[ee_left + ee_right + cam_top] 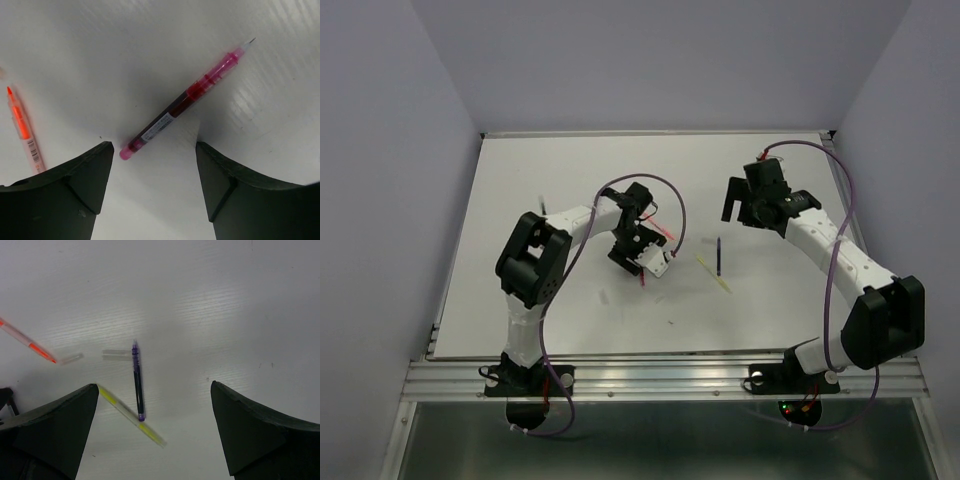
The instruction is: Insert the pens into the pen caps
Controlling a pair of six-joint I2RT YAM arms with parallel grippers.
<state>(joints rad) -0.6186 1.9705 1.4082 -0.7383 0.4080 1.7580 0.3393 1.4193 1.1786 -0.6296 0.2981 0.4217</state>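
A red pen (185, 97) lies slanted on the white table, and its blunt end reaches in between the fingers of my left gripper (154, 148). That gripper is open just above the table and touches nothing. An orange pen (22, 131) lies off to its left. My right gripper (154, 387) hangs open and empty over a dark blue pen (137, 382) and a yellow pen (131, 416), which meet at one end. Two pale pen caps (115, 355) (72, 359) lie just beyond them, the second at the tip of the orange pen (27, 342).
The white table (570, 180) is walled at the back and on both sides. From above, the dark blue pen (719, 256) and the yellow pen (714, 274) lie between the left gripper (645, 265) and the right gripper (738, 210). A small dark speck (671, 322) lies nearer the front edge.
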